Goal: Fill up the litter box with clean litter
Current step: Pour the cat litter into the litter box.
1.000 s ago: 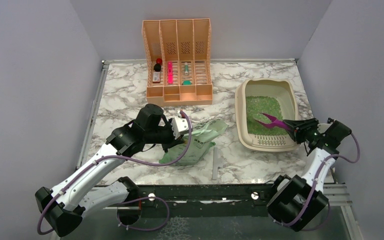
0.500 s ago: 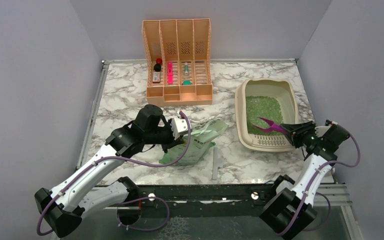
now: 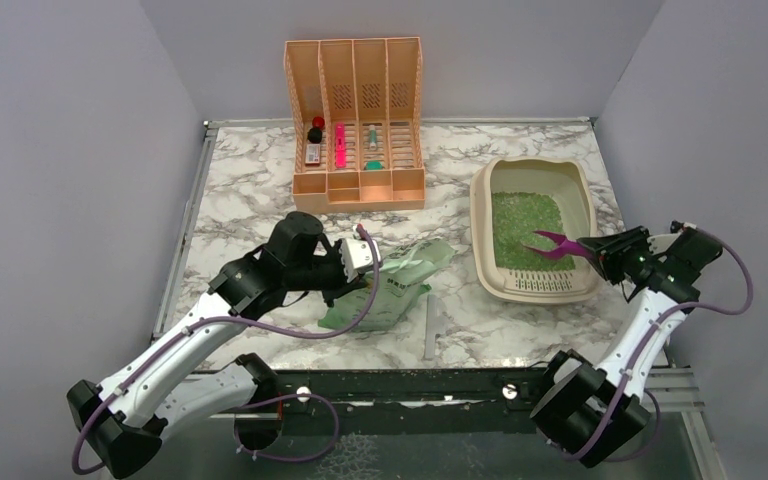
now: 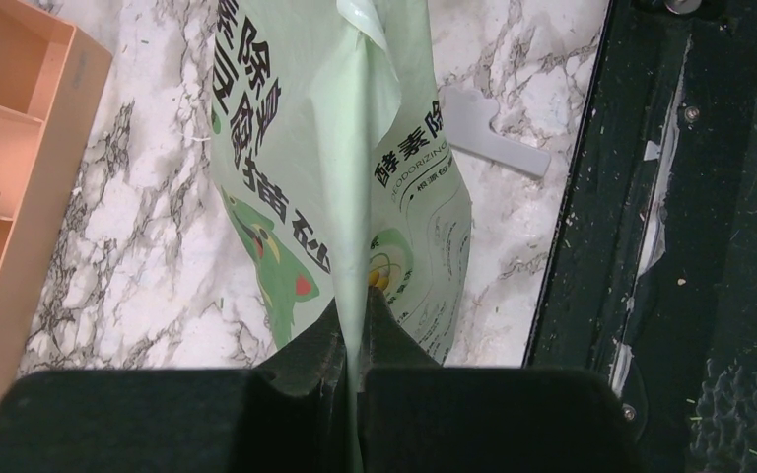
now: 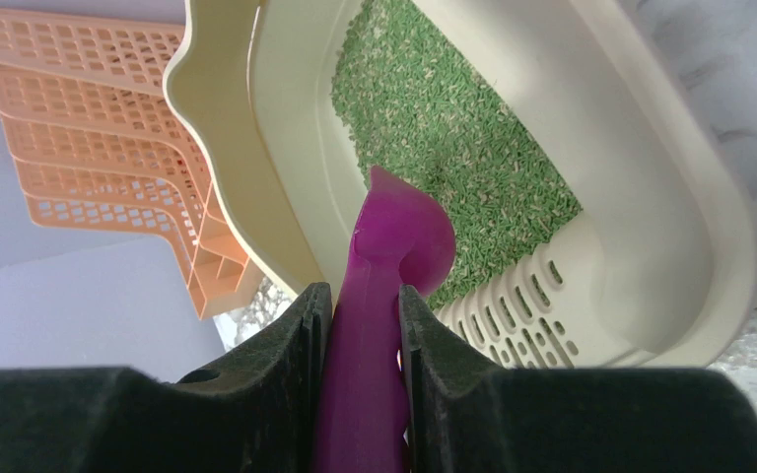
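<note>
Here, clamps a purple scoop (image 5: 394,246) edge-on in the right gripper (image 5: 360,305) above the litter box (image 3: 480,215), near its slotted end, at the right of the marble table (image 3: 260,180), likely to level the clean litter (image 3: 520,225) across its floor. Pinches a fold of the pale green bag (image 4: 286,148) in the closed left gripper (image 4: 358,330), probably to stop spills. Cannot see the bag's mouth, nor any granules in bag or scoop.

over litter box (image 3: 479,230): purple scoop (image 3: 552,244) hung across near end
mid-table: bag (image 3: 400,288) lay across
passage: marble strip (image 3: 456,295) between bag and litter box
</note>
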You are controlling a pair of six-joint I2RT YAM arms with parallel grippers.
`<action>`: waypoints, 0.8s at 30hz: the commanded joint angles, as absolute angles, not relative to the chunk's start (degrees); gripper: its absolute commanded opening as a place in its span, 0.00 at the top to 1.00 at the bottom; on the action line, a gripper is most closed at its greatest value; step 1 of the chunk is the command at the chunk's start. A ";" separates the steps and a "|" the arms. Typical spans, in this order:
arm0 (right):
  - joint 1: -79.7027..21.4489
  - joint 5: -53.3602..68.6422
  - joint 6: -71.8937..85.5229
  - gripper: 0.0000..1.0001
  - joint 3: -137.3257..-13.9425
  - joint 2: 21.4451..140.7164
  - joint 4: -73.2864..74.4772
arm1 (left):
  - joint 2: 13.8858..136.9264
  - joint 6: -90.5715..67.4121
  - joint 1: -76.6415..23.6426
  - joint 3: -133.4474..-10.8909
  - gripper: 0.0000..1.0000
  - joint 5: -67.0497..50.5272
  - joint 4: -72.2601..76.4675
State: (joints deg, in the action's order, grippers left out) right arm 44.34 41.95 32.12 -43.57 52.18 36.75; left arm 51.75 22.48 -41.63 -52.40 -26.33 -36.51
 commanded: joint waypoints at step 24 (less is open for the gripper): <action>44.57 41.54 40.67 0.99 -59.28 65.14 24.32 | 48.16 25.45 -41.70 -52.09 1.00 -28.13 -31.76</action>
State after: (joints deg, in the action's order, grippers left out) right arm 44.34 38.02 38.24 -55.51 63.09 31.18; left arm 49.80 24.29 -41.65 -51.29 -26.13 -36.29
